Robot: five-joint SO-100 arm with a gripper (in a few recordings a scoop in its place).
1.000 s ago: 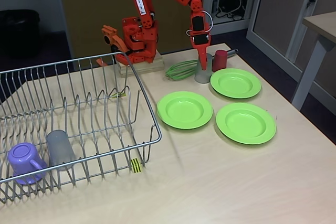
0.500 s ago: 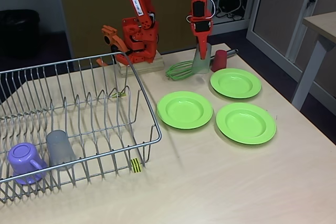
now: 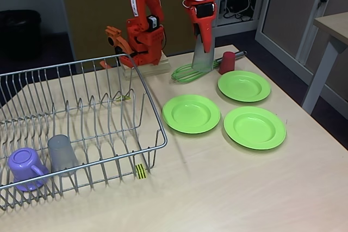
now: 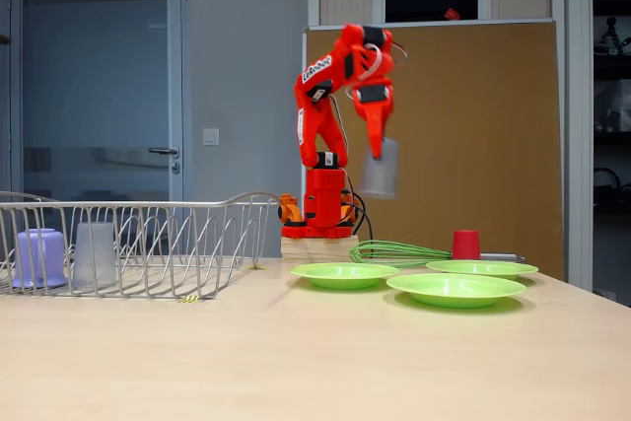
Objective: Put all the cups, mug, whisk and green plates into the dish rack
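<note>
1. Fixed view from above the rack: the grey cup (image 3: 203,55) was seen lifted clear of the table, pinched in the gripper (image 3: 202,41), where a second earlier it had stood on the table beside the whisk (image 3: 189,72). Judged: pick done, carry to the dish rack (image 3: 81,129) comes next.
2. Same view, relative to the rack: the mug (image 3: 25,168) and another grey cup (image 3: 63,154) were already inside at its near left corner. The three green plates (image 3: 191,113) lay on the table (image 3: 228,188) to its right; the red cup (image 3: 227,62) and the whisk sat beyond them, right of the rack's far corner.
3. Side fixed view: the gripper (image 4: 378,147) was closed on the grey cup (image 4: 380,168), held well above the whisk (image 4: 399,251) and red cup (image 4: 465,244), right of the rack (image 4: 138,244).
4. Same view: the path toward the rack looked open; only the rack's raised wire wall must be cleared. Mug (image 4: 39,257) and racked cup (image 4: 96,254) occupied the far left end.
</note>
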